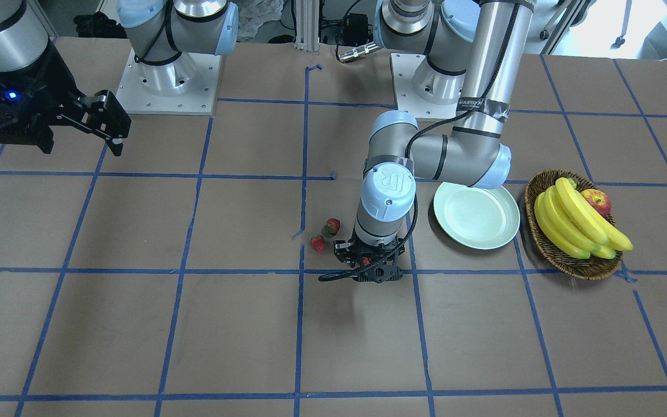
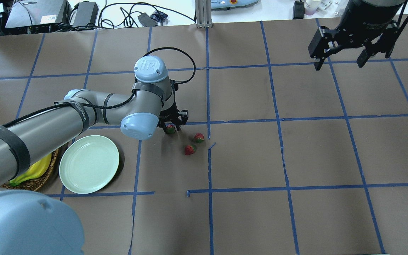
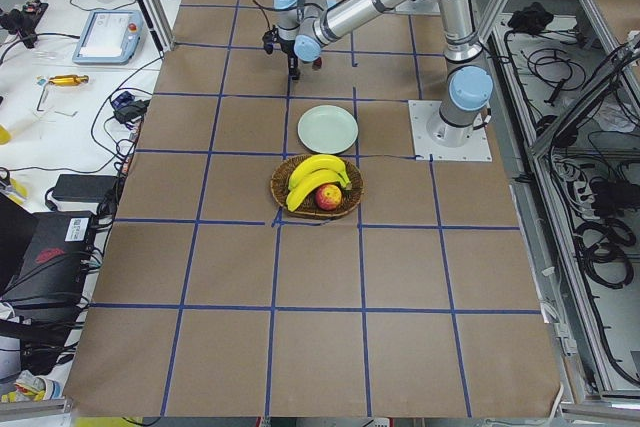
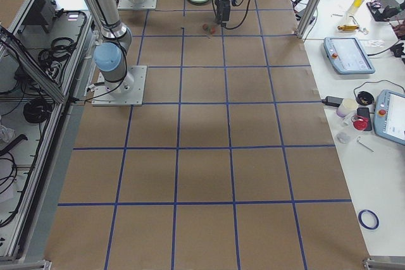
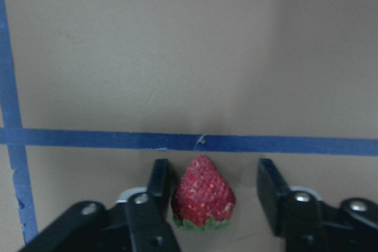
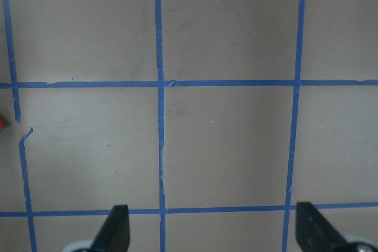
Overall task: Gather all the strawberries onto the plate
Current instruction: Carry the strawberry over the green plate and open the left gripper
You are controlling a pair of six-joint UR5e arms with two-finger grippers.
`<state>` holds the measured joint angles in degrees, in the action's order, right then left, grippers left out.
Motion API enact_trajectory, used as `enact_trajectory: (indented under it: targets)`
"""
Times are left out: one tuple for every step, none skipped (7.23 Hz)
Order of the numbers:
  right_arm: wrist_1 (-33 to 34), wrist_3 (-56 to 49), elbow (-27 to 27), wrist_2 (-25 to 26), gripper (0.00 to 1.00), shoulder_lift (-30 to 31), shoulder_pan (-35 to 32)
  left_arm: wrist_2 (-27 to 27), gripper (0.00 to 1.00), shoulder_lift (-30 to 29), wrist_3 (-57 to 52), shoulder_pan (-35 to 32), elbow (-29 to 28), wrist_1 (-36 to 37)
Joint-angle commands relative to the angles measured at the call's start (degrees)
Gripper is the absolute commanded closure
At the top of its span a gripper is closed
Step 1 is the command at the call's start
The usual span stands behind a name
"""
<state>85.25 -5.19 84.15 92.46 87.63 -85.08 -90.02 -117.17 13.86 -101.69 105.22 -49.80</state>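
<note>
Left gripper (image 5: 214,172) straddles one strawberry (image 5: 204,196), jaws parted, not clamped; second strawberry (image 2: 199,137) and third strawberry (image 2: 189,149) lie nearby. One mint-green plate (image 2: 89,164) sits apart; right gripper (image 2: 338,63) hangs wide open, empty.

The left gripper (image 1: 369,266) is pointing straight down at the table (image 1: 136,324), with a bit of red showing at its fingers. One strawberry (image 1: 332,227) and a second strawberry (image 1: 317,244) are lying just beside it. The mint-green plate (image 1: 476,215) is sitting between that arm and a wicker basket (image 1: 548,249) holding bananas (image 1: 576,220) and an apple (image 1: 597,201). The right gripper (image 1: 81,142) is hovering raised.
</note>
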Motion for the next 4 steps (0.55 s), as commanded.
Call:
enact_trajectory:
  targets:
    - [0.0, 0.1, 0.0, 0.1, 0.00, 0.0, 0.0, -0.2, 0.79, 1.7, -1.8, 0.0, -0.6, -2.5]
    - [0.1, 0.1, 0.0, 0.1, 0.00, -0.1, 0.0, -1.9, 0.83, 3.3, -5.2, 0.7, -1.6, -7.3]
    - [0.1, 0.1, -0.1, 0.2, 0.00, -0.1, 0.0, -3.7, 0.83, 6.0, -8.2, 2.0, -1.9, -12.6]
    - [0.1, 0.1, -0.1, 0.2, 0.00, -0.1, 0.0, -7.2, 0.83, 9.3, -12.8, 5.2, -1.0, -20.7]
